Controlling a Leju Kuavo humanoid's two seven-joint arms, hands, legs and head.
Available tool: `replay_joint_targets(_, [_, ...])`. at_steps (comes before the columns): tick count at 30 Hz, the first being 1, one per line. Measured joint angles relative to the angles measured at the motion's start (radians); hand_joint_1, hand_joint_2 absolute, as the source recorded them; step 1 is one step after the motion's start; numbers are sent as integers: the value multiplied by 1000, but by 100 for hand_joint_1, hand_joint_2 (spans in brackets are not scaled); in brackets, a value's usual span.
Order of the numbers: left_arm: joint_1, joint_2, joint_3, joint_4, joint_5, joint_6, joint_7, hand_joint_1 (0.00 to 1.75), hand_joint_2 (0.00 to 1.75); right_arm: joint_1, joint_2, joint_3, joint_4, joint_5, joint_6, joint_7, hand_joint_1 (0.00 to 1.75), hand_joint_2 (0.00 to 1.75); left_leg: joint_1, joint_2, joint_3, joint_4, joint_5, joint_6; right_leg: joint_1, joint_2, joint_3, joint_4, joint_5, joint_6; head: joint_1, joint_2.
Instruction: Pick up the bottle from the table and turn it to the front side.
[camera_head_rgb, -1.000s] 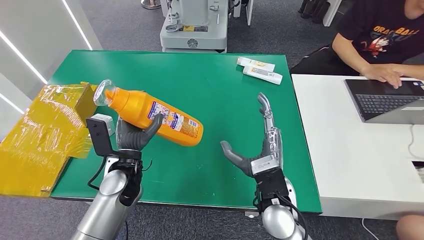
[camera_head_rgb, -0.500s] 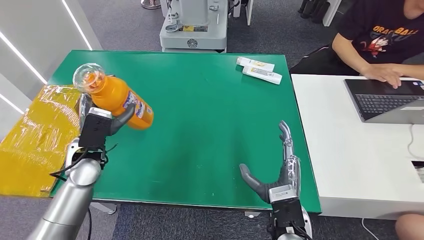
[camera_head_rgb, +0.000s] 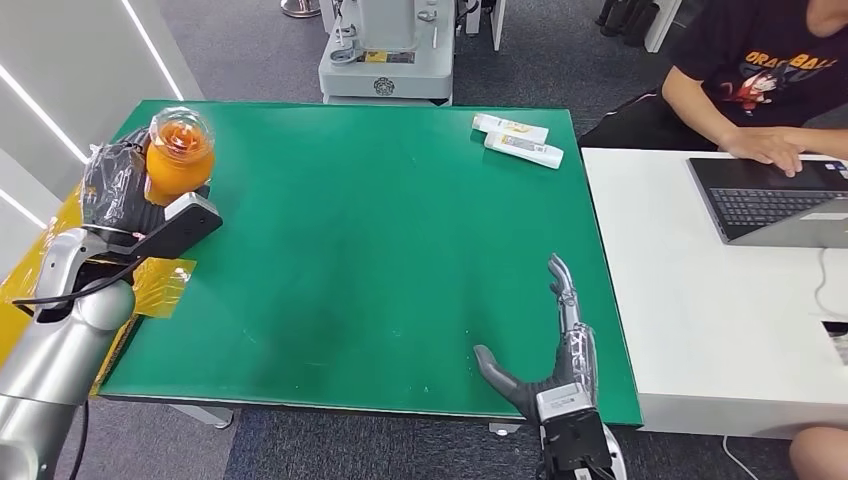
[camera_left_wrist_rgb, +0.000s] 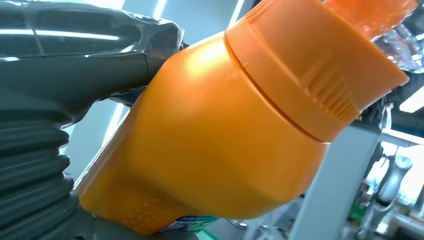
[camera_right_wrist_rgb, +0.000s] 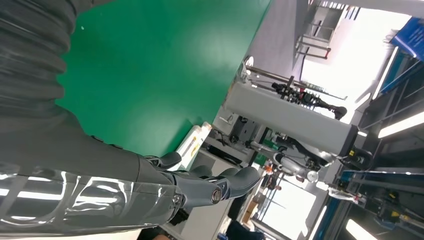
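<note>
Your left hand (camera_head_rgb: 118, 190) grips the bottle (camera_head_rgb: 177, 152) over the table's (camera_head_rgb: 380, 230) left edge; slack fingers would drop it. Right hand (camera_head_rgb: 553, 360) lies open.

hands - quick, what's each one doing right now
Left hand: holding the orange bottle, lifted over the table's left edge.
Right hand: open, holding nothing, above the green table.

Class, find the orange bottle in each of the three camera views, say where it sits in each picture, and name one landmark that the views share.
Head view: the orange bottle is at upper left, cap toward the camera, held by the left hand.
Left wrist view: it fills the centre, cap at upper right.
Right wrist view: not in it.
Shared landmark: the green table, also in the right wrist view.
</note>
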Motion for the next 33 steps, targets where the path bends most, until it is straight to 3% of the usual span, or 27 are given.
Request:
replay_joint_targets(6, [-31, 91, -71, 48, -181, -14, 1, 175, 175, 5, 0, 0, 0, -11, 21, -8, 0, 175, 0, 1, 0, 0, -1, -1, 0, 1, -1, 0, 0, 0, 0, 0])
replay_joint_targets(14, [-50, 144, -157, 76, -312, -50, -23, 175, 175, 17, 1, -1, -6, -13, 39, -11, 0, 175, 0, 1, 0, 0, -1, -1, 0, 1, -1, 0, 0, -1, 0, 0])
replay_joint_targets(25, [-38, 149, -215, 110, -365, -90, -80, 175, 175, 41, 8, -9, -32, 3, 73, -10, 0, 175, 0, 1, 0, 0, -1, -2, 0, 1, -1, 0, -1, -1, 0, 0])
replay_joint_targets(33, [-70, 96, -240, 222, -444, -144, -51, 175, 175, 59, 16, -21, -61, 27, 81, 4, 0, 175, 0, 0, 0, 0, -1, -2, 0, 0, -1, 0, -1, -1, 0, 0])
